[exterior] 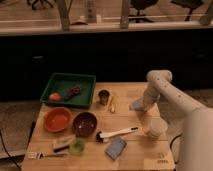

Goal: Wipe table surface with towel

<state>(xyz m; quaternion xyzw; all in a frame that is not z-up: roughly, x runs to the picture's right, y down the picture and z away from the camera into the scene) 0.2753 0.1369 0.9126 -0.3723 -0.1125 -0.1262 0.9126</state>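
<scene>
A small pale grey-blue towel [134, 105] lies on the wooden table [130, 92], right of the middle. My white arm reaches down from the right, and my gripper [140, 104] rests on or right at the towel, covering part of it. The contact between the gripper and the towel is hidden by the wrist.
A green tray [70, 80] with an orange and a dark item sits at the back left. A dark cup [103, 96] and a banana [112, 104] stand left of the towel. In front are a red bowl [57, 119], a dark bowl [84, 123], a brush [117, 133], a blue sponge [116, 148], a green cup [76, 146], a fork [45, 155] and a white cup [156, 128].
</scene>
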